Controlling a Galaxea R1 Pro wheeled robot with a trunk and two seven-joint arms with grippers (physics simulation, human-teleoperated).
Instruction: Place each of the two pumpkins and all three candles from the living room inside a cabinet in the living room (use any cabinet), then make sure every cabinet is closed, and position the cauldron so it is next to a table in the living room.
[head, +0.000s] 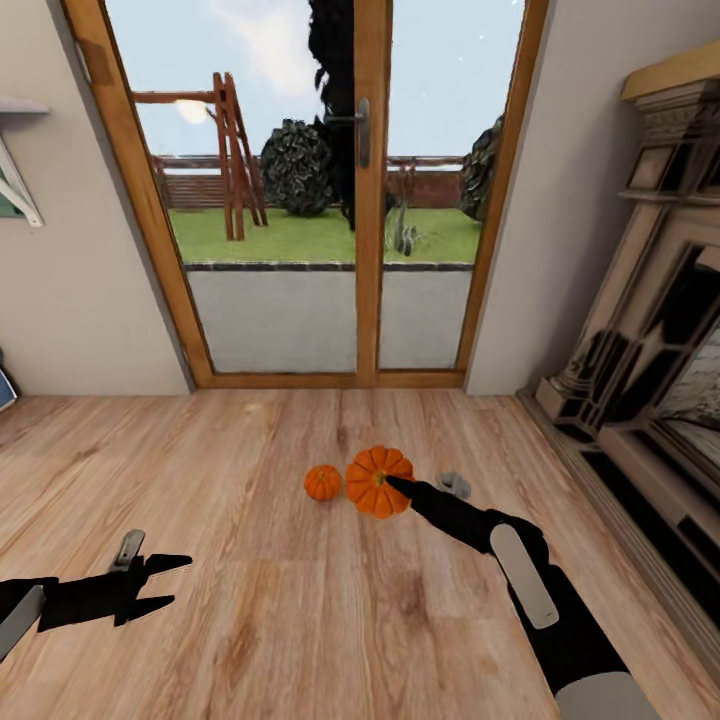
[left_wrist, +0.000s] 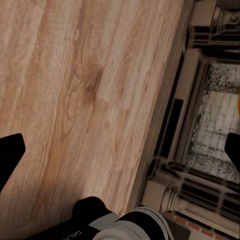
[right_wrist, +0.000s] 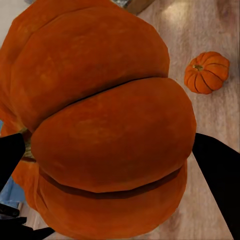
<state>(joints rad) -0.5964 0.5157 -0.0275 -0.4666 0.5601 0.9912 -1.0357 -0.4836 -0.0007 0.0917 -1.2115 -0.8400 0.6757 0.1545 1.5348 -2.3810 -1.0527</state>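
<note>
Risk: slippage. Round, ribbed pumpkin (head: 378, 481) clamped between right gripper (head: 392, 485) fingers, raised off the wood floor (head: 300, 620); smooth curved skin, likely to roll out if jolted. Second, smaller-looking pumpkin (head: 322, 482) on floor just beside. Left gripper (head: 172, 583) spread apart, carrying nothing, well apart.

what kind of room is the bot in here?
Likely a living room. Light wood plank floor, glazed wood-framed patio doors looking onto a garden, and an ornate stone fireplace on the right wall. The right pincer holds a round ribbed orange pumpkin.
</note>
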